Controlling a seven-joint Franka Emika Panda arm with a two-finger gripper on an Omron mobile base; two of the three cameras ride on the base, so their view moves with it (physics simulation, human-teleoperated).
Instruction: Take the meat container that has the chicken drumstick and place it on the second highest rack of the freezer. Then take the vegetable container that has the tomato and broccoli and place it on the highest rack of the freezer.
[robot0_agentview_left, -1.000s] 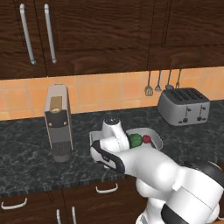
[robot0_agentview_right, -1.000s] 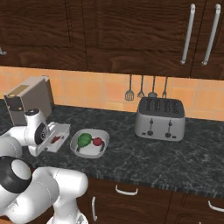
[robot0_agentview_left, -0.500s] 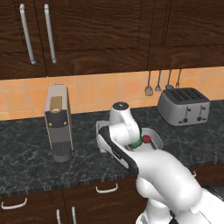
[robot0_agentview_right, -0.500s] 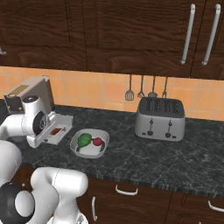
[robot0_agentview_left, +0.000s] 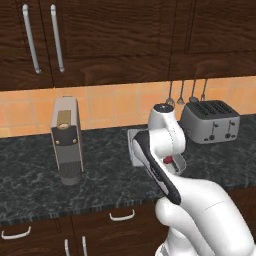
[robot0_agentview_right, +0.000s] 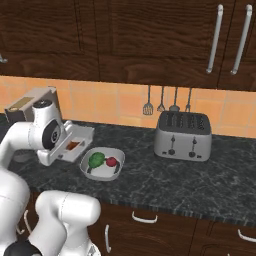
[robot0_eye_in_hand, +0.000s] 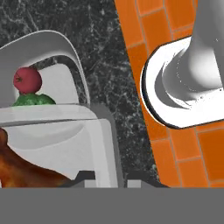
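- One edge grip: my gripper (robot0_eye_in_hand: 109, 181) is clamped on the meat container's (robot0_eye_in_hand: 74, 144) rim at lower centre, so it could tip.
- Tilting would roll the chicken drumstick (robot0_eye_in_hand: 26, 173) out lower left.

Since a second ago the arm has risen from a low crouch over the surface (robot0_agentview_right: 165, 175) to a more upright pose. With it the meat container (robot0_agentview_right: 70, 145) has come up off the surface: in the right base view it now hangs tilted at the hand, above and beside the vegetable container (robot0_agentview_right: 102, 165), toward the surface's left end. The tool (robot0_eye_in_hand: 109, 177) has pinched slightly tighter on the meat container's rim. In the hand view the chicken drumstick (robot0_eye_in_hand: 22, 170) lies in the lifted tray, with the tomato (robot0_eye_in_hand: 27, 80) and broccoli (robot0_eye_in_hand: 33, 99) beyond its edge.
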